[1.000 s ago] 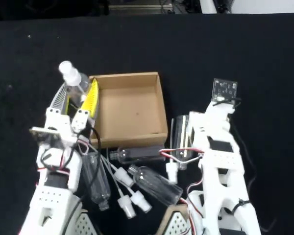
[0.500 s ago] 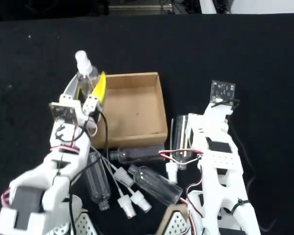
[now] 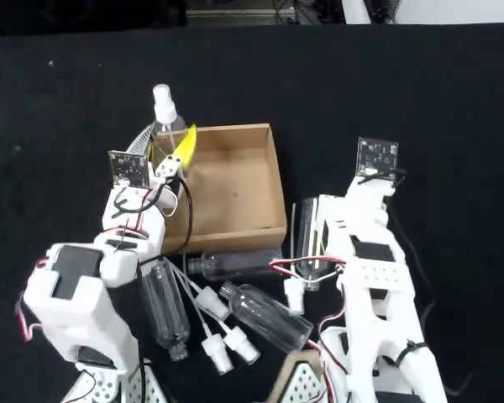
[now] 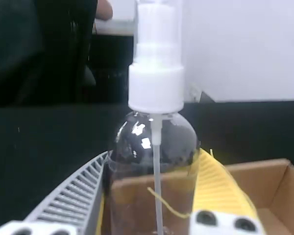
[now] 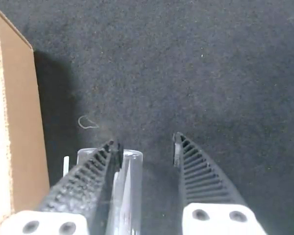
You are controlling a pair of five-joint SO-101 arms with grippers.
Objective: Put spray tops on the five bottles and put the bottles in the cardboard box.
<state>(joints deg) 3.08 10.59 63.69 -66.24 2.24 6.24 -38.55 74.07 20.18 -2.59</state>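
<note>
The left gripper (image 3: 170, 141), opening around a capped bottle (image 4: 154, 147), has swung right and farther away over the last second, from left of the cardboard box (image 3: 273, 180) to its far left corner. The bottle now hangs at the box's left wall, so I judge the drop inside is close. The right gripper (image 5: 147, 141) stays right of the box, jaws parted, an uncapped bottle (image 5: 126, 188) against one finger.

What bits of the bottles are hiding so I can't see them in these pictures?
- Left wrist view: the held bottle has its spray top cut off by the upper edge and its base by the lower edge.
- Right wrist view: the right gripper hides one side of the clear bottle; the lower edge cuts off the rest.
- High view: the right arm covers part of that bottle.
</note>
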